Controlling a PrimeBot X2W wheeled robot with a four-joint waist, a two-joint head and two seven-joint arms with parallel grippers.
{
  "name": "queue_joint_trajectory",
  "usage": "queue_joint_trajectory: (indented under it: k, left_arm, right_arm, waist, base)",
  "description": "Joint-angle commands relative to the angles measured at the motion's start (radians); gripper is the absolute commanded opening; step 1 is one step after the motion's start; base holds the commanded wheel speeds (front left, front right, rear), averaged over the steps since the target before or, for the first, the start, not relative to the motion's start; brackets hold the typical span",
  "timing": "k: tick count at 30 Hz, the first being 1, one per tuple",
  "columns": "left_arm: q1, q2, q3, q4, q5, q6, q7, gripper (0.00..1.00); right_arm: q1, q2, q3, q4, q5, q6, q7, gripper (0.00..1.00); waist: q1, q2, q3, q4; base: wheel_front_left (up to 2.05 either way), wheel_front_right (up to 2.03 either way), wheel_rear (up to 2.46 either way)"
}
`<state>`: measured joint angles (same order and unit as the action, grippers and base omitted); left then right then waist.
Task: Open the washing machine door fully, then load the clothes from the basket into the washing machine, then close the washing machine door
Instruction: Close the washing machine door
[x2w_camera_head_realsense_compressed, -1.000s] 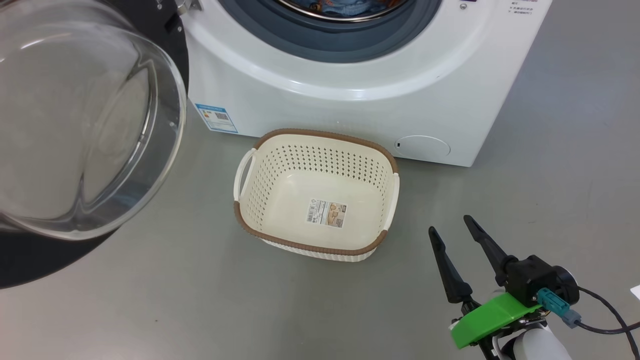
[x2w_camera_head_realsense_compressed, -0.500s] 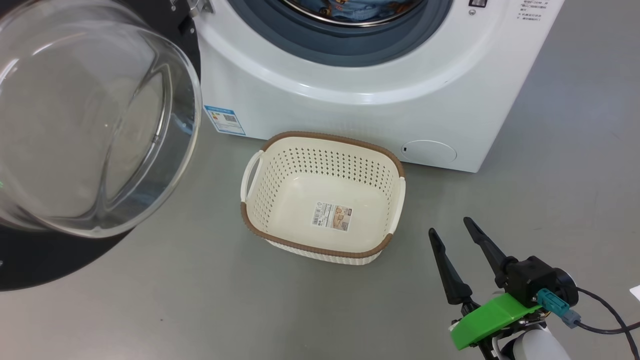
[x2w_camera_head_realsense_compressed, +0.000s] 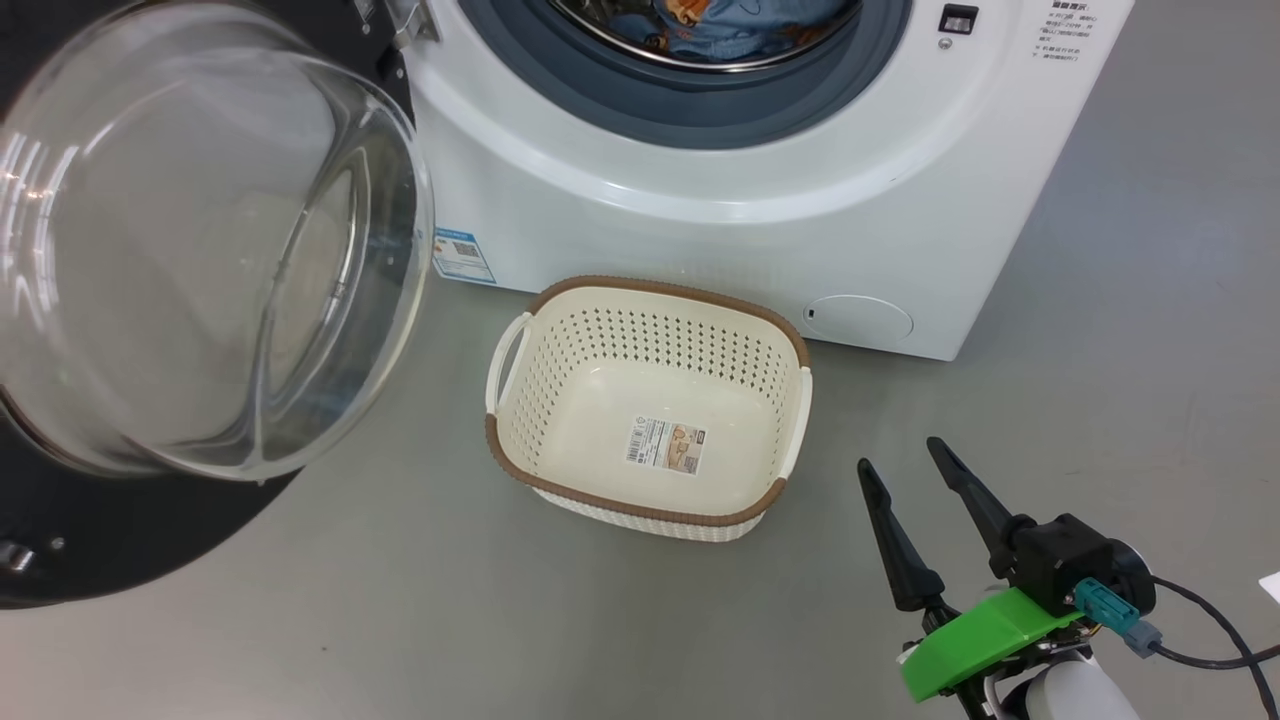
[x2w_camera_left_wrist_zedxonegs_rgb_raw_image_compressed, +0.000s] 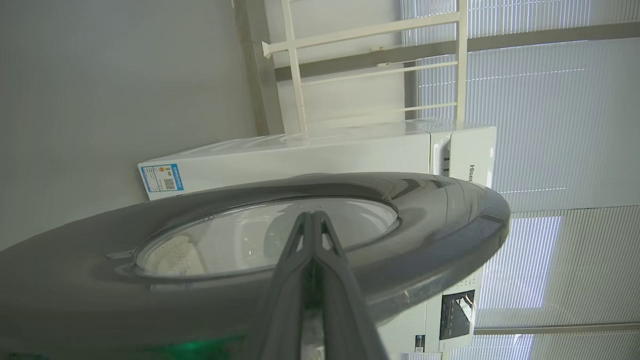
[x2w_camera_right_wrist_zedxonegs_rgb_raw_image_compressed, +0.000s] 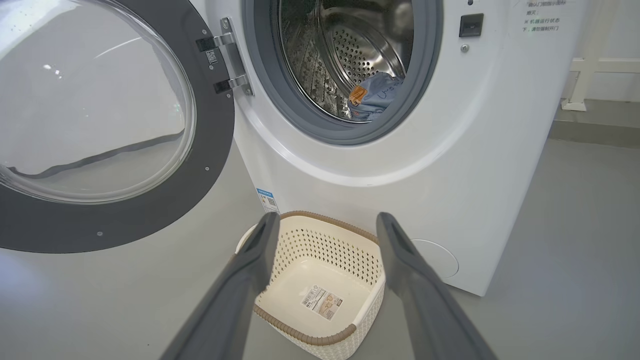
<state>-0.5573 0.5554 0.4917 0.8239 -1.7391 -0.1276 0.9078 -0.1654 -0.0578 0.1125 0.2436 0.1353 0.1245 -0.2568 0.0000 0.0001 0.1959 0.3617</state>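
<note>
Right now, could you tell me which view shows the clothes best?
The right wrist view: it looks into the drum, where the clothes show clearly. The head view cuts them off at its top edge.

The washing machine door (x2w_camera_head_realsense_compressed: 200, 260) slightly nearer the energy label (x2w_camera_head_realsense_compressed: 466, 260)

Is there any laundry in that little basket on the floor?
No: the basket holds just a sticker, and the clothes lie inside the washing machine.

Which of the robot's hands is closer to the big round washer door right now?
Left. The left hand, shut, points at the outer face of the washing machine door from close by. The right hand, open, hangs right of the basket, far from the door.
</note>
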Motion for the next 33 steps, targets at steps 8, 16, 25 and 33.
queue_joint_trajectory:
  k: [8, 16, 25, 33]
  left_arm:
    - [0.035, 0.029, -0.002, -0.070, -0.060, 0.017, 0.186, 0.00]
    - [0.086, -0.006, -0.003, -0.175, -0.104, 0.035, 0.285, 0.00]
    - [0.176, -0.071, -0.003, -0.377, -0.151, 0.066, 0.364, 0.00]
    - [0.260, -0.153, 0.004, -0.568, -0.192, 0.095, 0.386, 0.00]
  right_arm:
    - [0.001, 0.008, 0.027, -0.018, 0.023, 0.006, -0.005, 1.00]
    - [0.003, 0.008, 0.028, -0.019, 0.027, 0.006, -0.005, 1.00]
    - [0.000, 0.008, 0.029, -0.017, 0.032, 0.006, -0.005, 1.00]
    - [-0.003, 0.008, 0.028, -0.020, 0.046, 0.006, -0.005, 1.00]
  waist:
    - [0.0000, -0.0001, -0.009, 0.004]
    - [0.0000, -0.0001, -0.010, 0.004]
    - [0.0000, -0.0001, -0.007, -0.002]
    - [0.0000, -0.0001, 0.001, -0.033]
  base:
    - [0.00, 0.00, 0.00]
    - [0.00, 0.00, 0.00]
    - [0.00, 0.00, 0.00]
    - [0.00, 0.00, 0.00]
